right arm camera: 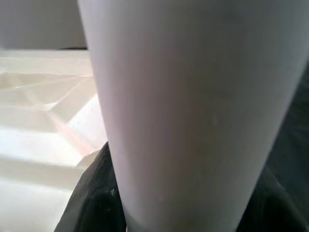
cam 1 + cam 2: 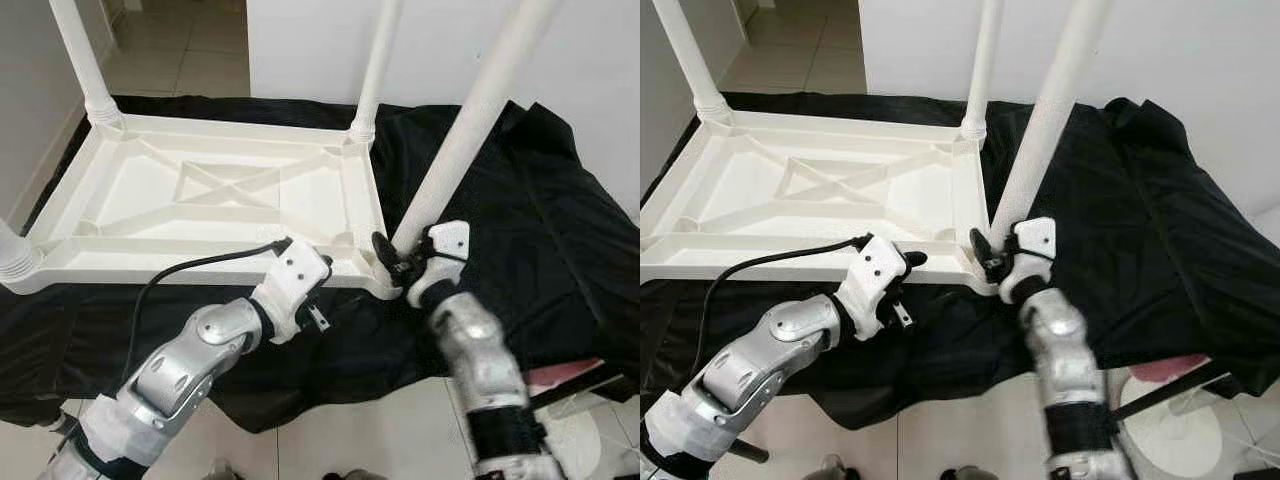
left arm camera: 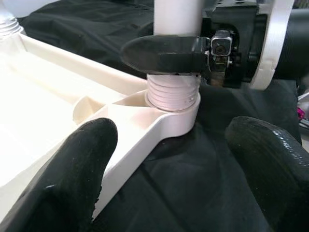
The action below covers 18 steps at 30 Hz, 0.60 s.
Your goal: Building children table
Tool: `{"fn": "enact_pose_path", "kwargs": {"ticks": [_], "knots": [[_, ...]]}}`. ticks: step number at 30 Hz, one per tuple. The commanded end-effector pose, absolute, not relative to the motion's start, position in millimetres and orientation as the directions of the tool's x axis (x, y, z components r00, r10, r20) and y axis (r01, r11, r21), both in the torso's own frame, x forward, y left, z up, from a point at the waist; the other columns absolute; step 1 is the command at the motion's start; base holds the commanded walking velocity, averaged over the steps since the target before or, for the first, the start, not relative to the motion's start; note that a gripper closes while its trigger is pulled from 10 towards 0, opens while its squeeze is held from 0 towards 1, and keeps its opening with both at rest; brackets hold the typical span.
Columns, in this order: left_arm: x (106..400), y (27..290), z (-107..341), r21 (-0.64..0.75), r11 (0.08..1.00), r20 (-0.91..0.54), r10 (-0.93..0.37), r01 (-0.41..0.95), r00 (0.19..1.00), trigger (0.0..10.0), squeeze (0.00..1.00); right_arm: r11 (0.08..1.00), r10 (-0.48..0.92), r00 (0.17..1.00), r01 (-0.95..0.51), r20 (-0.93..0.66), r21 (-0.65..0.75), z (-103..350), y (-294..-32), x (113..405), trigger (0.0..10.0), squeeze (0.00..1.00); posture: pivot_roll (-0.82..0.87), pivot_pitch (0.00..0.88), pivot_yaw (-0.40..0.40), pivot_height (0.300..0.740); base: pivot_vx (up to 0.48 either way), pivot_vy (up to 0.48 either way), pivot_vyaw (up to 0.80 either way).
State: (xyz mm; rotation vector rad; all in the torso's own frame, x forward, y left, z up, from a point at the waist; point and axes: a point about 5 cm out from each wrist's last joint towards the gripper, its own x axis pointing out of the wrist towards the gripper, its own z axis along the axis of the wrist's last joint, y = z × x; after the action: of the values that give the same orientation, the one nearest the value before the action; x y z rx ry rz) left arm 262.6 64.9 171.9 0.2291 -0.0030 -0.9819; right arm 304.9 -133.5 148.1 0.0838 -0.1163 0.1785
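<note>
- Left eye view: the white tabletop (image 2: pixel 150 215) lies upside down on a black cloth (image 2: pixel 520 200), filling the left and centre of the frame. Three legs already stand in its corners: one upper left, one upper centre, one at the left edge. The fourth leg (image 2: pixel 470 120) slants up from the near right corner socket (image 2: pixel 385 285). The right gripper (image 2: pixel 400 262), centre right, is clamped round the leg's base. The left gripper (image 2: pixel 300 262), lower centre, rests at the tabletop's near rim.
- Right eye view: the same layout; a pink object (image 2: pixel 1165 370) shows at lower right under the cloth.
- Left wrist view: the left fingers (image 3: pixel 67 179) are spread wide and hold nothing. The leg's threaded end (image 3: pixel 173 92) sits in the socket at upper centre, threads exposed, so probably not fully seated.
- Right wrist view: the leg (image 1: pixel 193 111) fills the frame close up.
- Judgement: the last leg is being fitted; next it needs straightening and screwing home while the left gripper steadies the tabletop.
</note>
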Motion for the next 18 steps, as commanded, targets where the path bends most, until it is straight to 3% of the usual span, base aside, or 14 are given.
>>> {"fn": "enact_pose_path", "kwargs": {"ticks": [1,7,18], "knots": [[259,65,169,0.181,0.454,-0.137,-0.867,0.873,0.479,10.0,0.0,0.989,0.067,0.997,-0.071,0.033,0.126,129,-134,297,10.0,0.0,0.01,0.1,-0.076,0.74,0.0,0.0,0.0],[258,67,168,0.185,0.447,-0.143,-0.869,0.875,0.474,10.0,0.0,0.981,0.079,0.995,-0.088,0.062,0.174,134,-113,289,10.0,0.0,0.0,0.1,-0.068,0.74,0.0,0.0,0.0],[262,68,169,0.193,0.446,-0.144,-0.868,0.874,0.474,10.0,0.0,0.989,0.058,0.995,-0.068,0.077,0.132,144,-119,286,10.0,0.0,-0.01,0.087,-0.066,0.74,0.0,0.0,0.0]]}}
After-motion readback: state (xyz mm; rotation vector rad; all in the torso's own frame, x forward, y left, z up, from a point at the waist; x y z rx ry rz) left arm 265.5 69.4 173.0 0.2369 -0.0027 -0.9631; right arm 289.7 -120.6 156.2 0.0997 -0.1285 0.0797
